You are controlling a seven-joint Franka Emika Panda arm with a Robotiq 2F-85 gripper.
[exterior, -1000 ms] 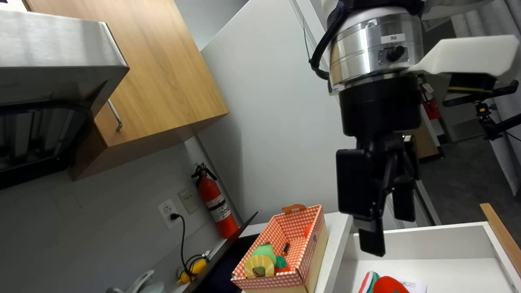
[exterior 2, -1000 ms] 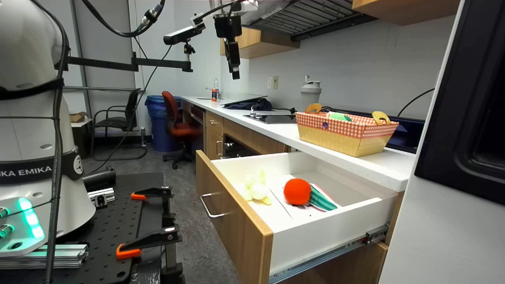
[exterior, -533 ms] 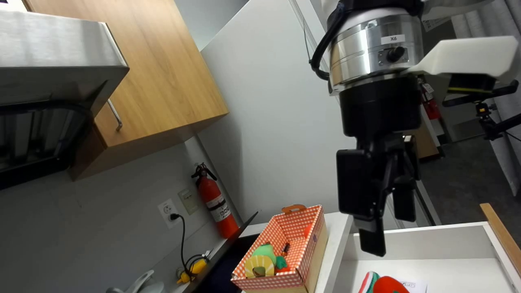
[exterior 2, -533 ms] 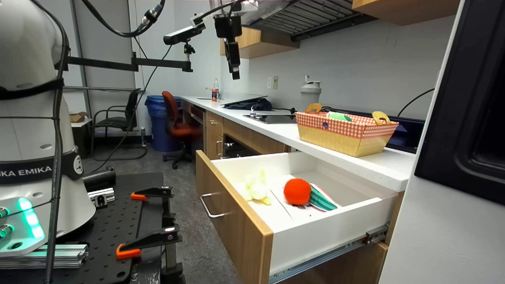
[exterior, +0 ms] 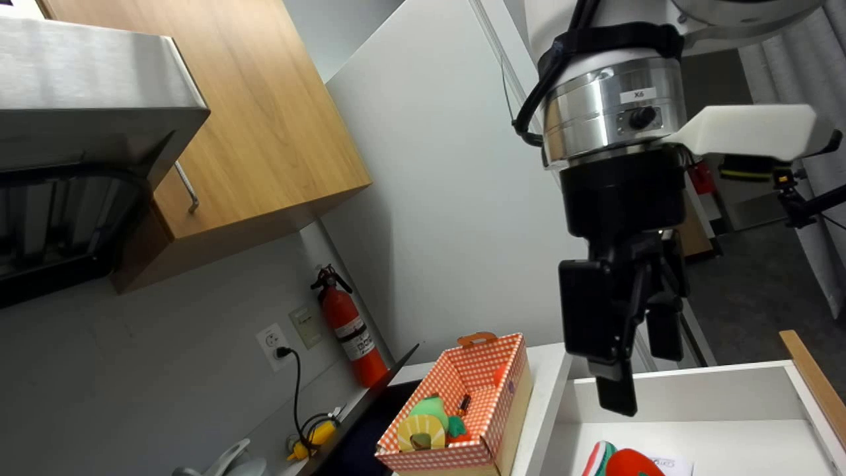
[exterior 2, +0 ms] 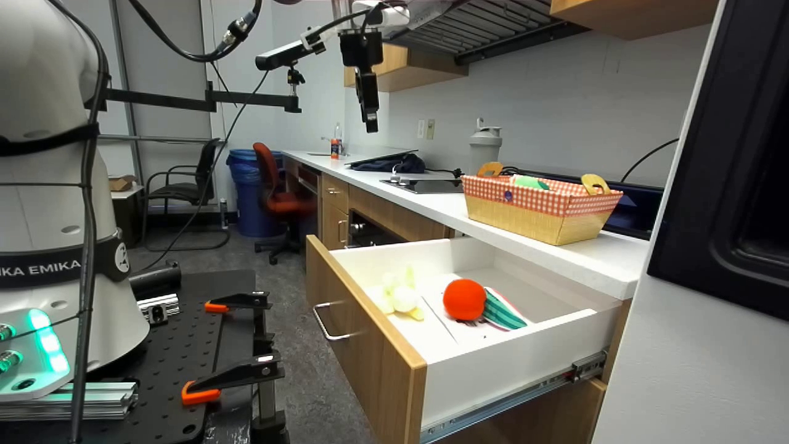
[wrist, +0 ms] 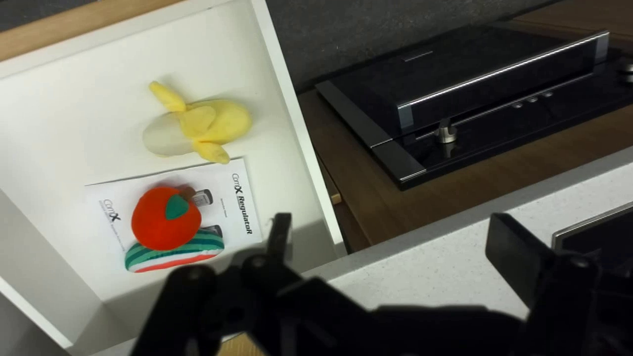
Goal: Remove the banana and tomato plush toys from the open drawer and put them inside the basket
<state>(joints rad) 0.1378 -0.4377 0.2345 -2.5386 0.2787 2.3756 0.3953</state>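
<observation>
Wrist view: the gripper (wrist: 390, 230) is spread wide, its two dark fingertips (wrist: 279, 232) well apart, one seen against the open drawer (wrist: 74, 123), the other against the white counter (wrist: 425, 267). The drawer extends from below the counter's front edge. Within it, on the side away from that edge, lies the banana plush (wrist: 198, 123), yellow peels spread from a pale body. Nearer the edge, the round tomato plush (wrist: 158, 220), orange-red with a green leaf, lies on a printed sheet (wrist: 230, 212) and touches a watermelon-slice plush (wrist: 173, 254). The gripper hangs high above the counter's level, well apart from both toys. In an exterior view, the basket (exterior 2: 524, 219), straw-coloured with a checked red-and-white lining, stands upright on the counter near its front edge, toward the corner closest to me. Farther along, a cooktop (exterior 2: 425, 185) is set into the counter, and a grey shaker bottle (exterior 2: 485, 148) shows toward the back edge. In an exterior view, a green plush (exterior: 428, 408) and a yellow slice-shaped plush (exterior: 423, 424) are crowded into one end of the basket.
</observation>
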